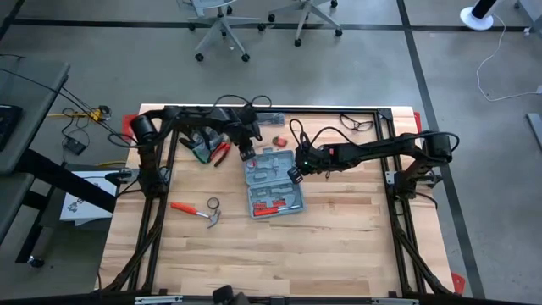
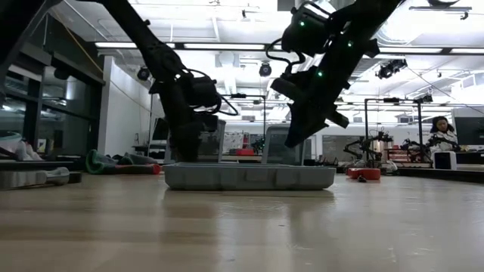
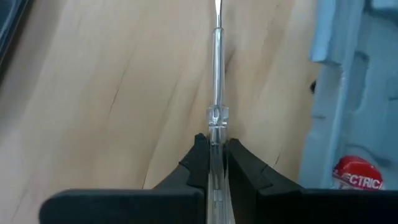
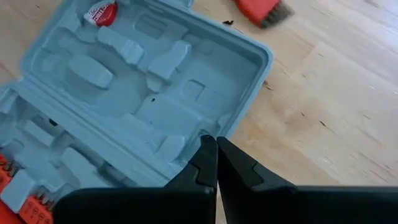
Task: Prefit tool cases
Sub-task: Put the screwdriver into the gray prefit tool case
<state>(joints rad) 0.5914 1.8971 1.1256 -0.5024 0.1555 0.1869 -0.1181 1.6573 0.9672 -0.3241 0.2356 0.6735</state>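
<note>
The blue-grey tool case (image 1: 273, 182) lies open on the wooden table, its moulded recesses facing up; red parts (image 1: 269, 203) sit in its near half. My left gripper (image 1: 246, 154) is by the case's far left corner, shut on a screwdriver (image 3: 217, 68) with a clear handle. My right gripper (image 1: 294, 174) is shut with nothing between its fingers, its tips (image 4: 211, 142) at the rim (image 4: 245, 102) on the case's right side. A red tape roll (image 4: 99, 11) sits in a recess of the far half. My left gripper pinches the screwdriver's clear handle (image 3: 216, 121) between its two fingers, which lie along the tool and point steeply down. The metal shaft (image 3: 217, 56) runs on ahead of the fingertips over the bare wood beside the case. Whether its tip rests on the table I cannot tell. My right gripper has its shut fingertips at the case's right rim, coming from above and slanting down from the right. Whether they touch the rim I cannot tell.
An orange-handled hammer (image 1: 195, 209) and a small roll (image 1: 213, 203) lie left of the case. Pliers (image 1: 212, 152) lie at the far left, an orange brush (image 4: 261, 11) just beyond the case, and safety glasses (image 1: 356, 124) at the far right. The near half of the table is bare wood.
</note>
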